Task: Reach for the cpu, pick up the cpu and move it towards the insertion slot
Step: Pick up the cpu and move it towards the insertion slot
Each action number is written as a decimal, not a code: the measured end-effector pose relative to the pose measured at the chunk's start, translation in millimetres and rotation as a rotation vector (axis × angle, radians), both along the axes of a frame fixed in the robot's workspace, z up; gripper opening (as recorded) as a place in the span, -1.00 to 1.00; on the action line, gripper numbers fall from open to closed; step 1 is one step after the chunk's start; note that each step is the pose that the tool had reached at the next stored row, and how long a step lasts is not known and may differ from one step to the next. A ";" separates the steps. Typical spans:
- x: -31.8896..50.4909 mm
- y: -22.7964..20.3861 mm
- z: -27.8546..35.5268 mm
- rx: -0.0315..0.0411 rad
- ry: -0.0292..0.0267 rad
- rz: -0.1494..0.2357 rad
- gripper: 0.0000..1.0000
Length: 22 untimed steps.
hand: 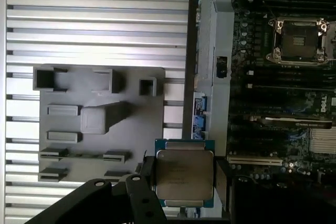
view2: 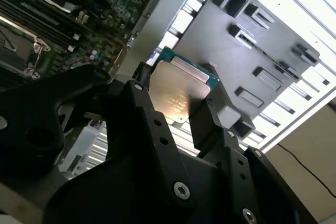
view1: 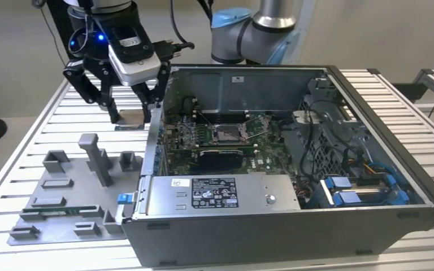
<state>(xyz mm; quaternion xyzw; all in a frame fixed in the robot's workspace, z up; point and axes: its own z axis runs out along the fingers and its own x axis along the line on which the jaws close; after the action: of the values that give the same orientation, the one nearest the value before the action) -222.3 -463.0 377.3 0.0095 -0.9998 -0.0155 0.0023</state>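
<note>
Black end effector (view1: pixel 131 116) clamps the small square silvery cpu (hand: pixel 185 174) above the slatted worktop (view1: pixel 51 124), with the metal-framed square insertion slot (view1: pixel 228 133) toward three o'clock in the exterior view.

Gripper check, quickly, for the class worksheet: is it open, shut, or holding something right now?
The gripper is shut on the cpu, which is clamped by its edges between the two fingers.

Slatted metal table (view1: pixel 22 138): grey plastic tray (view1: pixel 72 195), open computer case (view1: pixel 277 243) resting on it.
</note>
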 end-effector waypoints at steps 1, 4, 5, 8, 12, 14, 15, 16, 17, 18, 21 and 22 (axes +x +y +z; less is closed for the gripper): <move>3.2 0.0 0.0 -0.0001 0.0001 0.000 -1.00; 14.4 0.0 0.0 -0.0001 0.0001 0.000 -1.00; 18.7 0.0 0.0 0.0000 0.0000 0.000 -1.00; 30.0 0.0 0.0 0.0000 0.0000 0.000 -1.00; 44.9 0.0 0.0 -0.0001 0.0001 0.000 -1.00; 52.3 0.0 0.0 -0.0001 0.0001 0.000 -1.00; 56.0 0.0 0.0 -0.0001 0.0001 0.000 -1.00; 59.7 0.0 0.1 -0.0001 0.0001 0.000 -1.00; 63.1 0.0 0.0 -0.0001 0.0001 0.000 -1.00; 66.6 0.0 0.0 -0.0001 0.0000 0.000 -1.00; 77.6 0.0 0.0 0.0000 0.0000 0.000 -1.00; 81.3 0.0 0.0 -0.0001 0.0001 0.000 -1.00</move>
<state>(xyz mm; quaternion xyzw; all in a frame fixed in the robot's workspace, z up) -140.9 -463.0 377.3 0.0095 -0.9998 -0.0154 0.0024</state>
